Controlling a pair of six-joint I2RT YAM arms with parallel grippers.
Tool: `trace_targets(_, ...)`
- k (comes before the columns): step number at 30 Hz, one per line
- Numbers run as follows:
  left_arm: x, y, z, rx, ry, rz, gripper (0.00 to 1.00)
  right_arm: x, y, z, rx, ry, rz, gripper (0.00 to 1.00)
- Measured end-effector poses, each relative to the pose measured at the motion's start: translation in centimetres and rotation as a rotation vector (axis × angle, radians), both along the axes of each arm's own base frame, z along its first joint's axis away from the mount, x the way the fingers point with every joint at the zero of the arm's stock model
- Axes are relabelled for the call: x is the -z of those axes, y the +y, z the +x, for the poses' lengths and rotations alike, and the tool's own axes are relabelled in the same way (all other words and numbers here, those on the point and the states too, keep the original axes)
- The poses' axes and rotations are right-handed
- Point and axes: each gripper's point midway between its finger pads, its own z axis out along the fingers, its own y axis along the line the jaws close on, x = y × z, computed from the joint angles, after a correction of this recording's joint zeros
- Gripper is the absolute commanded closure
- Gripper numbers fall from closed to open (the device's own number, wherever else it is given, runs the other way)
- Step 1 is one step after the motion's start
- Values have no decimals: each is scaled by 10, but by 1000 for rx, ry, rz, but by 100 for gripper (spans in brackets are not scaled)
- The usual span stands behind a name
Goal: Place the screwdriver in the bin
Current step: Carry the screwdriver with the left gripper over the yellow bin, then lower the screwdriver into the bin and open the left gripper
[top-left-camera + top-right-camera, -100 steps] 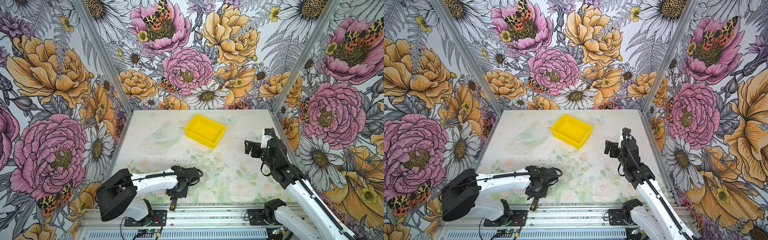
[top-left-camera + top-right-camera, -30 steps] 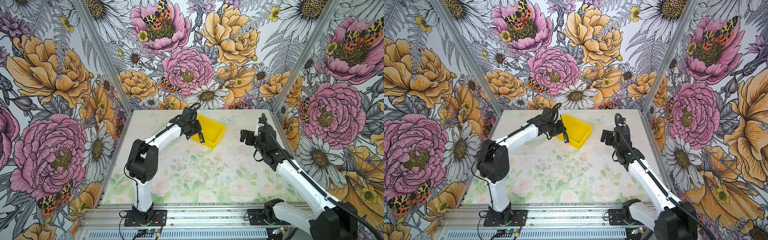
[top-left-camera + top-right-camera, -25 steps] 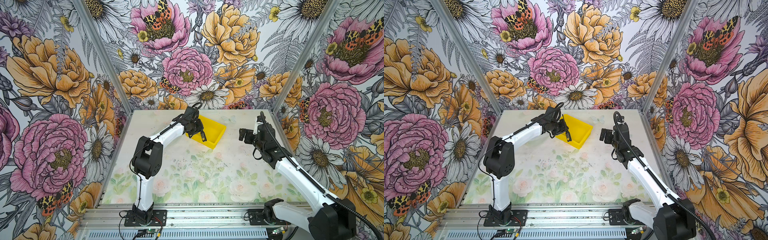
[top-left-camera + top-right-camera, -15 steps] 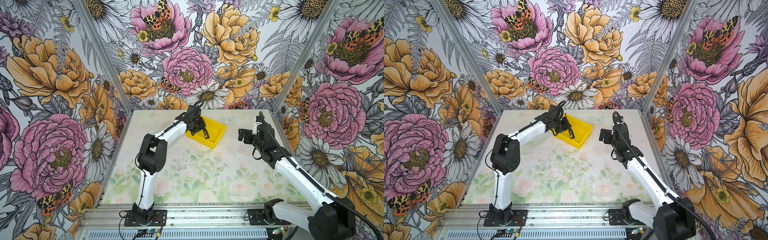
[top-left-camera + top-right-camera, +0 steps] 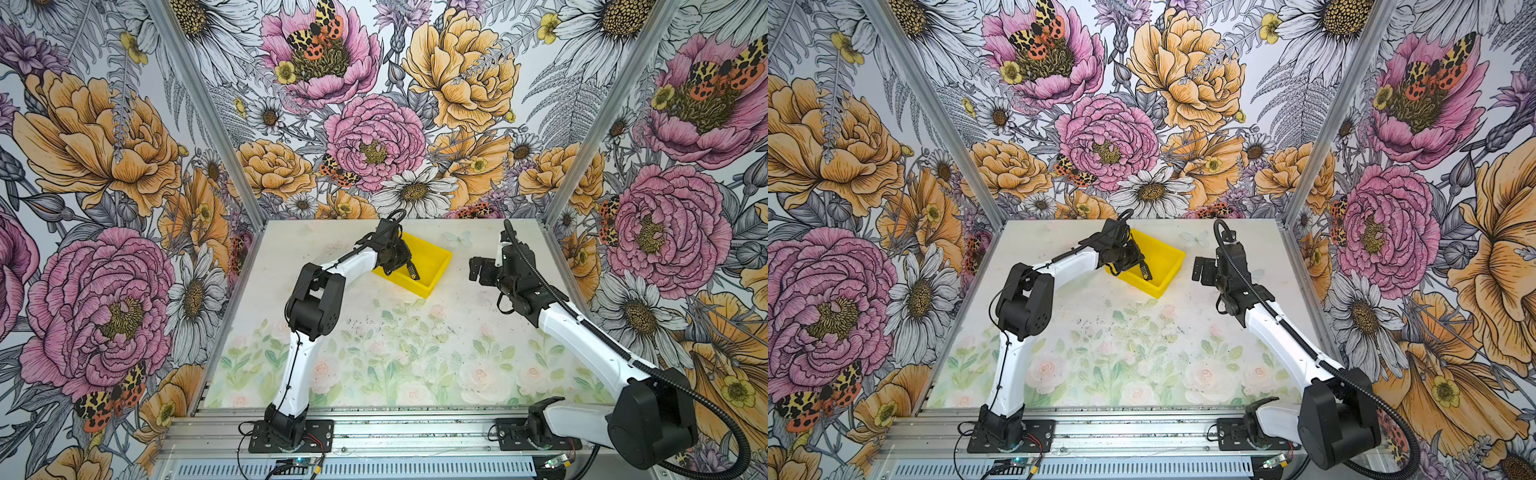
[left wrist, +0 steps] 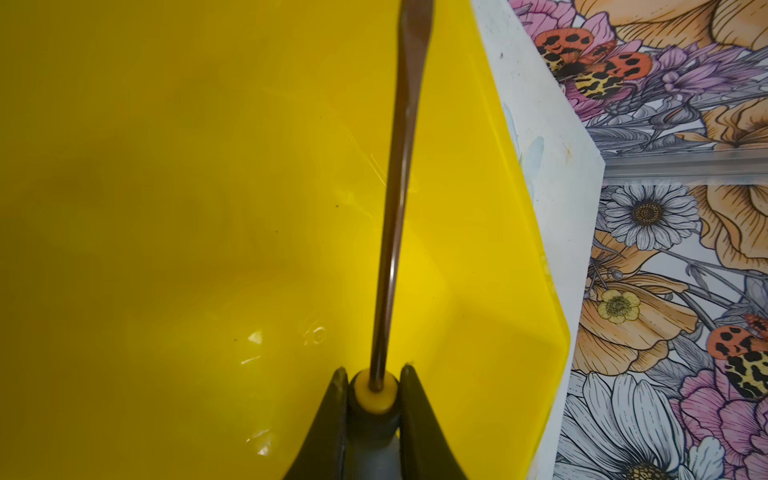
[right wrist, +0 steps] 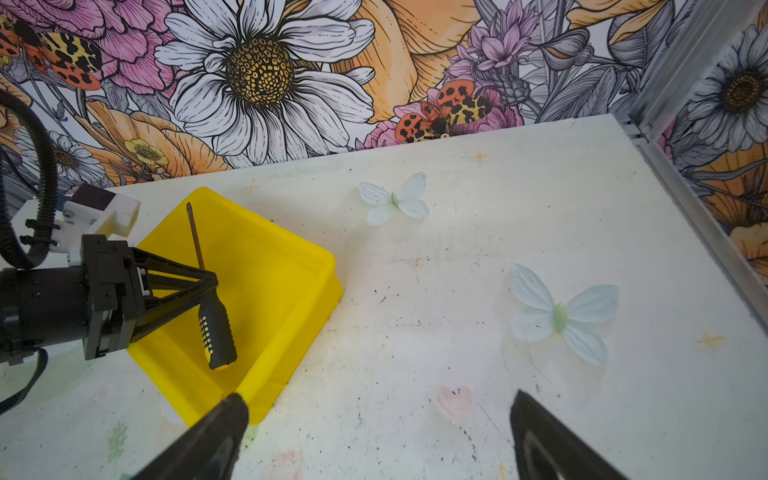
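My left gripper (image 6: 372,376) has its fingers (image 6: 332,419) pinched on the screwdriver (image 7: 216,328) at the top of its handle. The shaft points up and the handle hangs over the inside of the yellow bin (image 5: 434,276), which sits just below centre in both top views. My right gripper (image 7: 378,403), fingers (image 7: 224,424) spread and empty, hovers over the table (image 5: 395,332) right of the bin.

Both top views: high at the front, looking down over the whole tabletop (image 5: 415,357). Left wrist: very close above the bin (image 6: 187,187) floor. Right wrist: low, facing the back wall (image 7: 415,62), same bin in view.
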Motion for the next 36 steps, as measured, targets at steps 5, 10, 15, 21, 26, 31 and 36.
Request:
trace_targets(5,0,0,2,-3,-7,0,100,-8,1,4,2,-25,5,1)
trace_targets(10,0,-2,8,-6,-17,-1,100,-11,-1,5,10,-39,-1,0)
trace_targets(15,-1,-3,14,-13,-30,0,90,-17,-3,4,17,-57,-13,0)
trace_targets(21,-1,-3,15,-15,-32,3,81,-23,-6,4,23,-76,-20,1)
trace_targets(26,0,-1,16,-18,-39,15,75,-23,-6,4,24,-76,-25,0)
trace_targets(31,1,1,16,-15,-48,33,67,-23,-6,4,25,-77,-26,0)
trace_targets(36,2,2,16,-8,-51,45,65,-23,-8,4,31,-79,-32,1)
